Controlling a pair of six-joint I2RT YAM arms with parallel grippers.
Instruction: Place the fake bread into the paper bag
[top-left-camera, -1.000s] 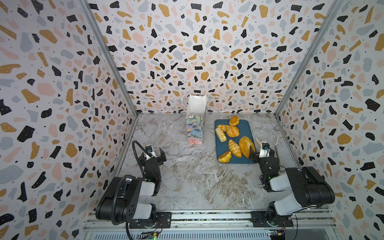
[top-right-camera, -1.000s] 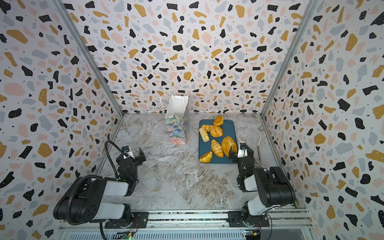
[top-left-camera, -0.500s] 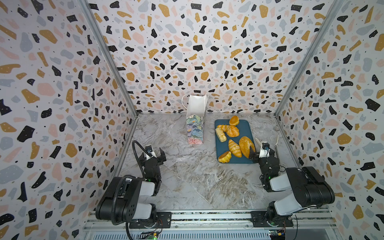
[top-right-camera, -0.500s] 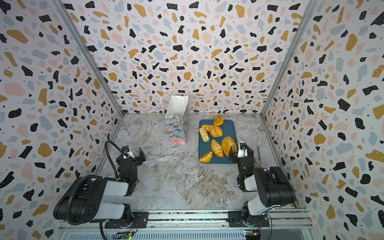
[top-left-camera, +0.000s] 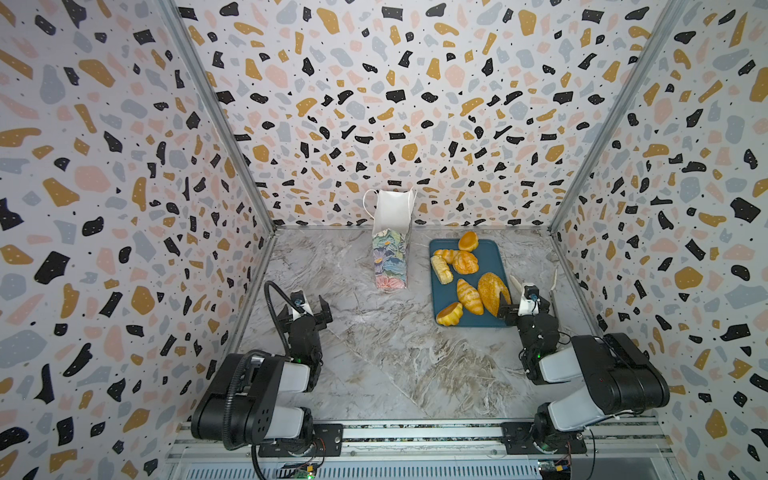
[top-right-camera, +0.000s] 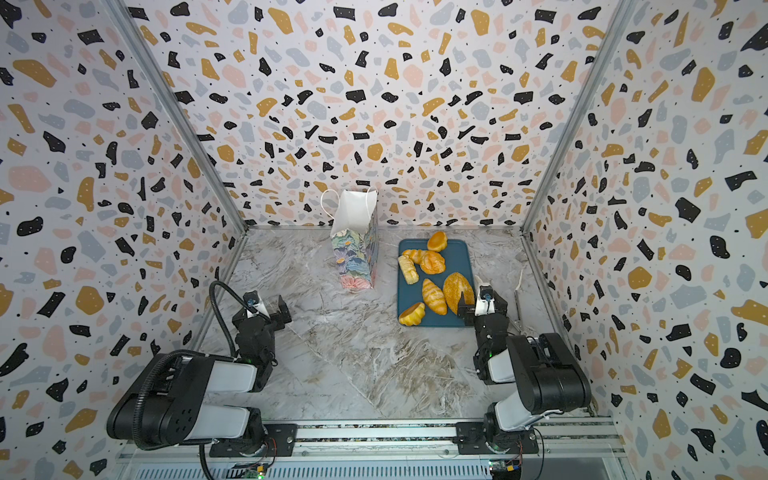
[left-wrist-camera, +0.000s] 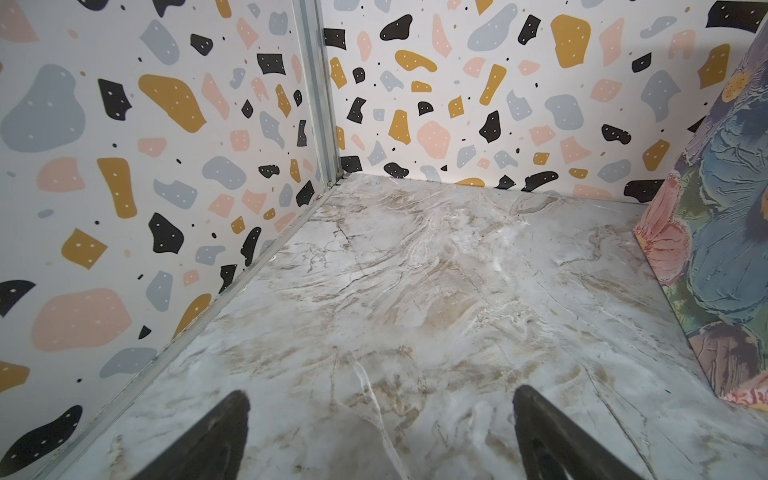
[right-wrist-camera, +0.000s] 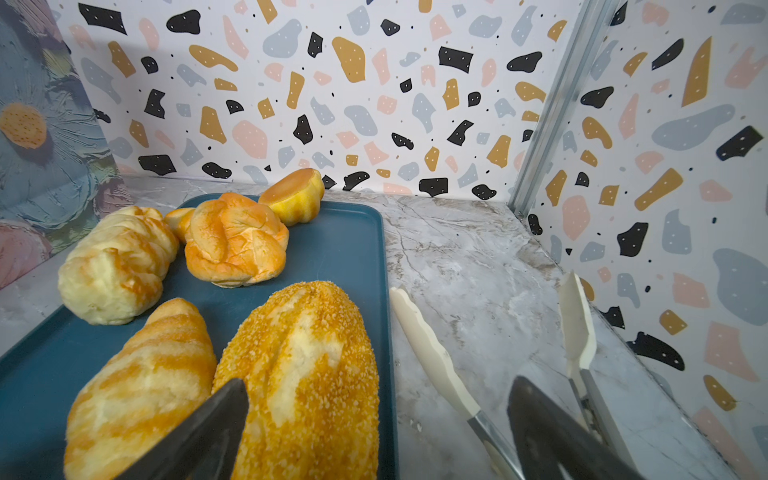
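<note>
- Terrazzo-print walls on three sides, marble-look tabletop (top-left-camera: 395, 353) below.
- Paper bag (top-left-camera: 390, 257) upright near the back wall, mouth open, white lining showing; the bag's flowered side also at the edge of both wrist views (left-wrist-camera: 715, 232) (right-wrist-camera: 41, 137).
- Fake bread (top-left-camera: 465, 262) all on the dark teal tray (top-left-camera: 494, 257) just right of the bag, none in the bag.
- On the tray: round bun (top-left-camera: 468, 241) at the far edge, pale ridged loaf (top-left-camera: 441, 269), croissant (top-left-camera: 469, 296), seeded loaf (top-left-camera: 490, 291), small bun (top-left-camera: 449, 313) at the near edge.
- Left arm folded low by the front rail, wrist aimed toward the back wall; left gripper (top-left-camera: 307, 309) low over bare tabletop, jaws spread wide, nothing between them (left-wrist-camera: 382, 399).
- Right arm folded the same way on the right; right gripper (top-left-camera: 524, 305) at the tray's near right corner, jaws wide apart and empty (right-wrist-camera: 378, 384).
- One right finger over the seeded loaf's near end; contact not clear.
- White-tipped tongs (right-wrist-camera: 432, 353) flat on the tabletop, between tray and right wall, by the gripper's other finger.
</note>
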